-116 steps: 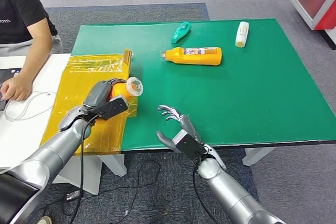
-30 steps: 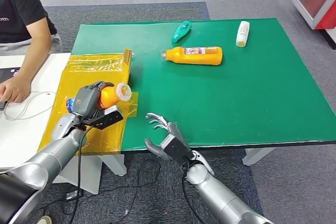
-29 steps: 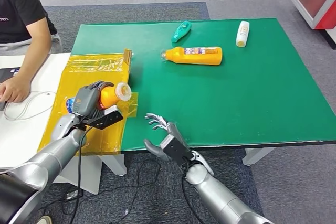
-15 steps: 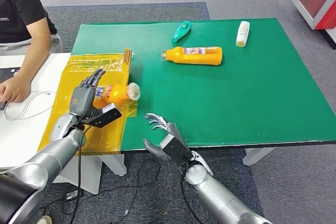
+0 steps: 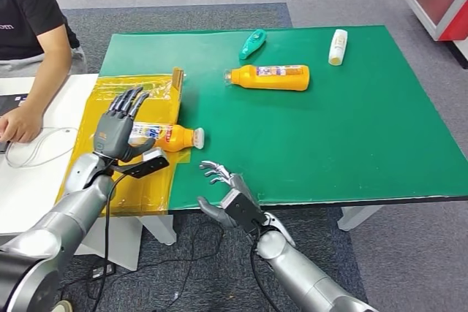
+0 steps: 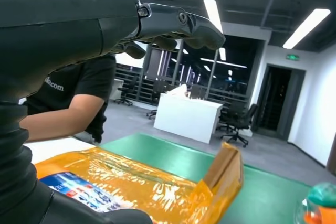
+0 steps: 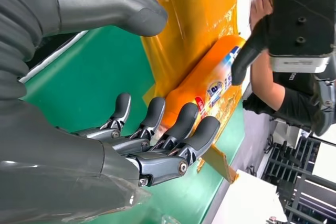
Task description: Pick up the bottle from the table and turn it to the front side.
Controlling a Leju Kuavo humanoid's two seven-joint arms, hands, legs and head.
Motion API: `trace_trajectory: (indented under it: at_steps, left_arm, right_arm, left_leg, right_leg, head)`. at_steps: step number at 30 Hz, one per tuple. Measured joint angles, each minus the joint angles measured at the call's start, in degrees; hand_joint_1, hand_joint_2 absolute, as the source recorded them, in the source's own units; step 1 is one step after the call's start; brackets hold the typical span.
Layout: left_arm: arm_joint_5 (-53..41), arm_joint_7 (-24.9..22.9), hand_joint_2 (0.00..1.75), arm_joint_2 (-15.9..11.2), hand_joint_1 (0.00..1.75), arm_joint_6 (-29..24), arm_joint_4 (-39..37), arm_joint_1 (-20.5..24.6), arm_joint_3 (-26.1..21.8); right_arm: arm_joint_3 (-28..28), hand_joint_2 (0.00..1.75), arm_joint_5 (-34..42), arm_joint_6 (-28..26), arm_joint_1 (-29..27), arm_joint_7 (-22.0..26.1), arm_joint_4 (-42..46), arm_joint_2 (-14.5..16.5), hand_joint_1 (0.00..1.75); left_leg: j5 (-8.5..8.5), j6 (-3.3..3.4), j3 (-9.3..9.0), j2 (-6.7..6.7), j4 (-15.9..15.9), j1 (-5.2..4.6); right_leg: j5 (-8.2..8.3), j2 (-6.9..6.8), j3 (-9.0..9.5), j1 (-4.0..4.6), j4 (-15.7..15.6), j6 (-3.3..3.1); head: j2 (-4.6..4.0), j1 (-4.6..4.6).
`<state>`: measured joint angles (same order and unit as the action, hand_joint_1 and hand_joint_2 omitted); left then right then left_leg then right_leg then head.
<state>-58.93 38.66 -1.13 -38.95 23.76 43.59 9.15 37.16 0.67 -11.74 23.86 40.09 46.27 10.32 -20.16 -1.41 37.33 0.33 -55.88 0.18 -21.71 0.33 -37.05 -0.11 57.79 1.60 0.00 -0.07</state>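
Robot hand on the left [image 5: 118, 131] is wide open, fingers spread apart, and it holds nothing. It hovers right by the bottom end of the small orange bottle [image 5: 165, 135]. That bottle lies on its side on the shiny yellow sheet [image 5: 104, 100] at the left part of the green counter [image 5: 353, 122], with its blue and white label facing up and its pale cap pointing to the right. It looks like light, hard plastic, smooth and round, so it may roll or slip. I think the best place to take hold is around the fat middle, not the thin neck. I cannot tell how full it is. Next, the right robot hand [image 5: 229, 195] waits at the near edge of the counter, open too, with fingers a little curled and nothing in it. Farther back lie a green bottle [image 5: 252, 43], a big orange bottle [image 5: 270, 77] and a white bottle [image 5: 337, 47], all on their sides.
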Motion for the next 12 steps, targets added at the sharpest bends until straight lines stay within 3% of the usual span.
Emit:
trace_trajectory:
  at_steps: [6,8,12]
  left_arm:
    - [3.2,1.2,1.75,1.8,0.00,0.0,0.9,-0.7,-3.8]
    - [11.9,1.2,1.75,2.2,0.00,0.0,3.1,-1.6,-3.1]
    - [38.4,1.3,1.75,2.6,0.00,2.6,10.0,-4.0,1.3]
  right_arm:
    - [0.1,1.75,0.2,0.1,0.1,0.0,-0.2,0.0,1.75]
    - [0.1,1.75,0.5,-0.2,0.1,0.0,-0.3,0.0,1.75]
    - [0.1,1.75,0.8,-1.0,0.1,0.0,-0.6,0.0,1.71]
  left_leg:
    - [0.00,0.00,0.00,0.00,0.0,0.00]
    - [0.00,0.00,0.00,0.00,0.0,0.00]
    - [-0.01,0.01,0.00,0.00,0.0,0.00]
  right_leg:
    - [0.00,0.00,0.00,0.00,0.0,0.00]
    - [0.00,0.00,0.01,0.00,0.0,0.00]
    - [0.00,0.00,0.00,-0.01,0.0,0.00]
  head:
    - [0.00,0.00]
    - [0.00,0.01]
    - [0.00,-0.01]
